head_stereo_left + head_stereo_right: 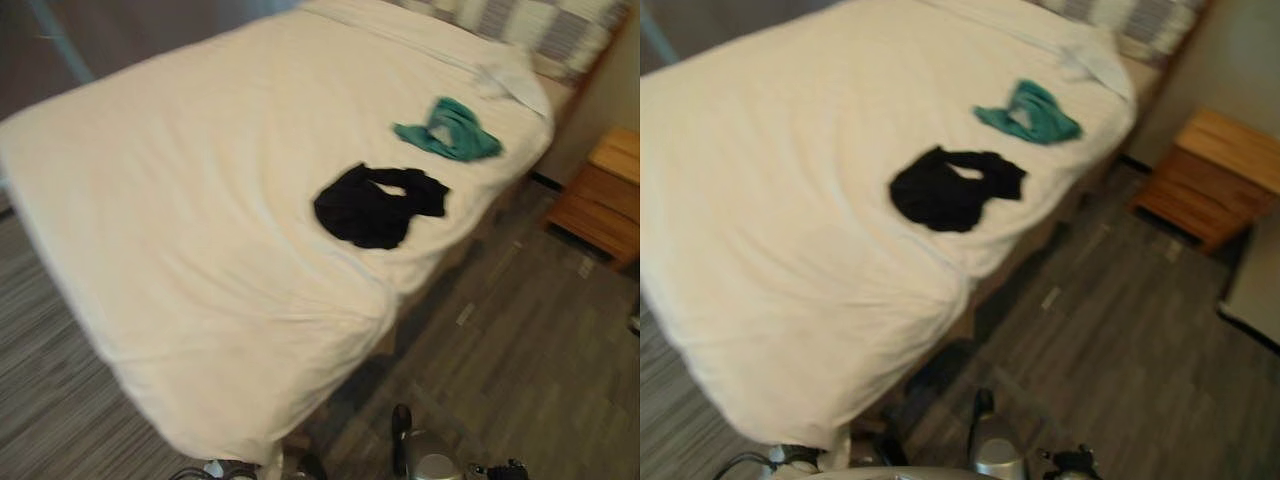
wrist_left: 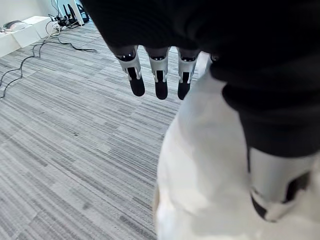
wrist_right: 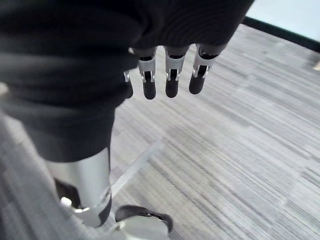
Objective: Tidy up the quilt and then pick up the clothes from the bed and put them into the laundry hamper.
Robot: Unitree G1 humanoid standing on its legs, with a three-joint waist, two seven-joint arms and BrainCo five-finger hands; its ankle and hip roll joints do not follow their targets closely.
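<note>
Black clothes (image 1: pixel 375 207) are lying nearest on the quilt (image 1: pixel 180 200), close to the bed's right edge; green clothes (image 1: pixel 450 130) are lying beyond them, toward the pillows (image 1: pixel 540 25). Left hand (image 2: pixel 157 75) is hanging with fingers straight, empty, beside the quilt. Right hand (image 3: pixel 167 72) is hanging likewise, fingers straight, above the floor (image 3: pixel 240 150).

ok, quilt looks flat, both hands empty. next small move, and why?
Probably reach the right hand toward the black garment: it lies nearest the bed's edge on the quilt, the green garment farther up. The left hand hangs open too.
</note>
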